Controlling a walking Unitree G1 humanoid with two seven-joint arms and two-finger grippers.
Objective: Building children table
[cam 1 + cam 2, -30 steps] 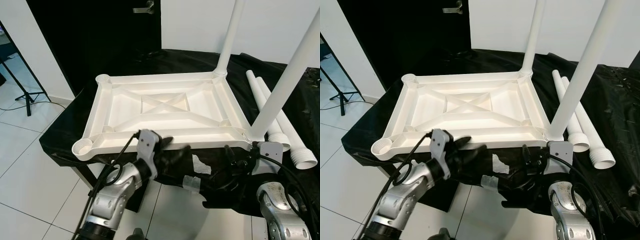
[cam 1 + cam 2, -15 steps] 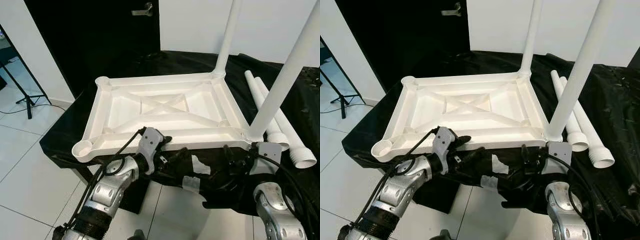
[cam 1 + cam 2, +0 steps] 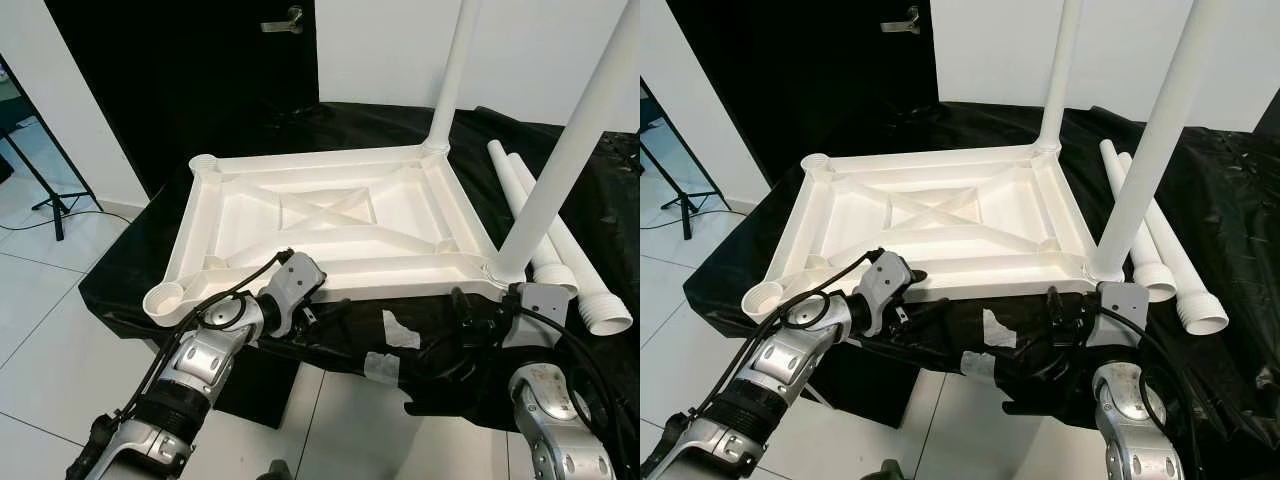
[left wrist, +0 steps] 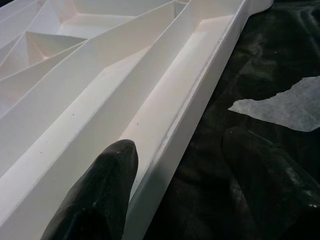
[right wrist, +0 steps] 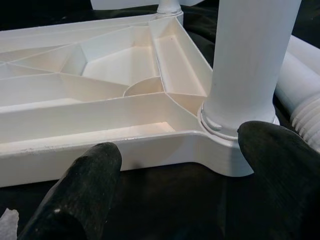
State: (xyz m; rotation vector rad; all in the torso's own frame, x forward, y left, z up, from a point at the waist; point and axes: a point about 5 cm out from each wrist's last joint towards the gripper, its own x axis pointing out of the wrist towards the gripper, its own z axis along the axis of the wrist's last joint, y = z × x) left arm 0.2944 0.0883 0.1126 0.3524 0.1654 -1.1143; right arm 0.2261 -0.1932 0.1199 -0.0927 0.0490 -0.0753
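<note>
The white tabletop [image 3: 330,208] lies upside down on a black-draped surface. One white leg [image 3: 570,150] stands in its near right corner and another leg [image 3: 452,70] in the far right corner. The two left corner sockets [image 3: 165,297] are empty. Two loose legs [image 3: 590,290] lie to the right. My left gripper [image 4: 178,142] is open and straddles the near rim [image 4: 200,95], one finger inside and one outside. My right gripper [image 5: 179,142] is open in front of the near right corner, facing the standing leg [image 5: 250,60].
Scraps of white tape [image 3: 400,330] stick to the black cloth [image 3: 600,210] under the near edge. A black door [image 3: 200,70] stands behind, a tripod stand [image 3: 45,190] at the left, and white floor tiles [image 3: 50,320] lie around.
My left arm has dropped lower and turned, bringing its gripper from above the near rim down onto it. The right gripper has stayed in place.
</note>
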